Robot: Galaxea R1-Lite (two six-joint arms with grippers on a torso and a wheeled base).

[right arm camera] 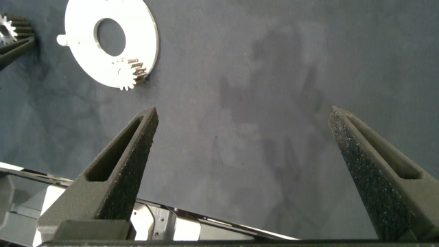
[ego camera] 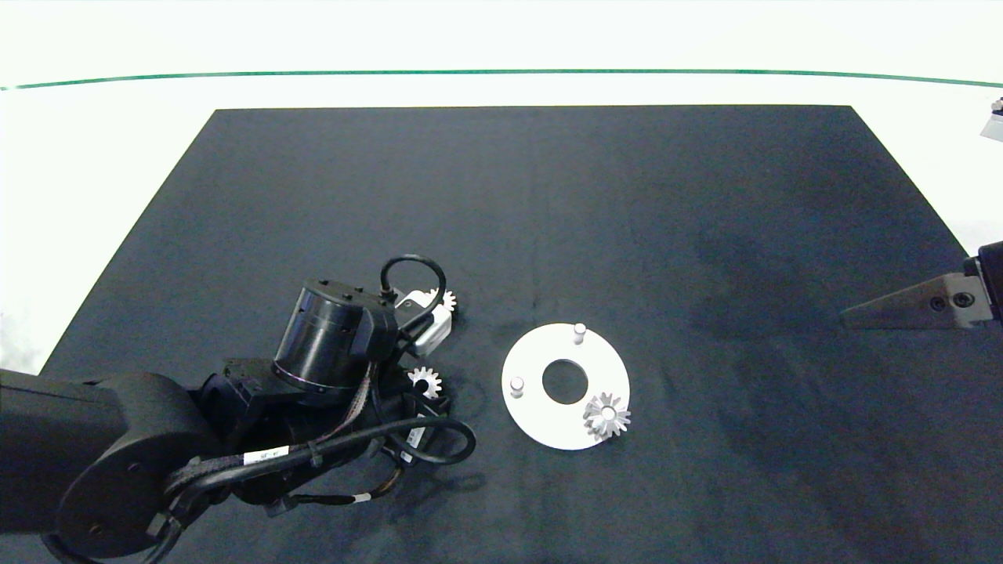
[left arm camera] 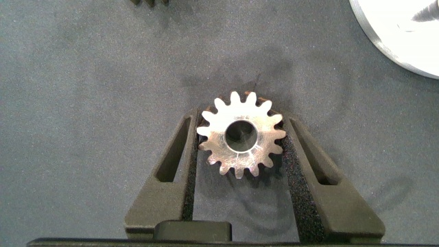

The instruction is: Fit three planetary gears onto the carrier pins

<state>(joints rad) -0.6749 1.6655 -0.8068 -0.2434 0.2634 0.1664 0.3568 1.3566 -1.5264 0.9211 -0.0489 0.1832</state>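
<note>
A white disc (ego camera: 541,419) lies mid-mat with its carrier pins upright. Two pins (ego camera: 580,332) (ego camera: 516,386) are bare, and a planetary gear (ego camera: 606,415) sits on the third. My left gripper (left arm camera: 240,118) is just left of the disc, low over the mat. Its two fingers (left arm camera: 175,165) press either side of a second planetary gear (left arm camera: 240,134) (ego camera: 425,382), which lies flat with its bore facing up. A third gear (ego camera: 447,298) peeks out behind the left wrist. My right gripper (right arm camera: 243,113) (ego camera: 854,316) hangs open and empty at the mat's right edge.
Everything sits on a black mat (ego camera: 705,196) over a white table, with a green line (ego camera: 501,73) along the far side. A small grey object (ego camera: 993,121) shows at the far right edge. The left arm's bulk and cables (ego camera: 313,439) cover the mat's near-left part.
</note>
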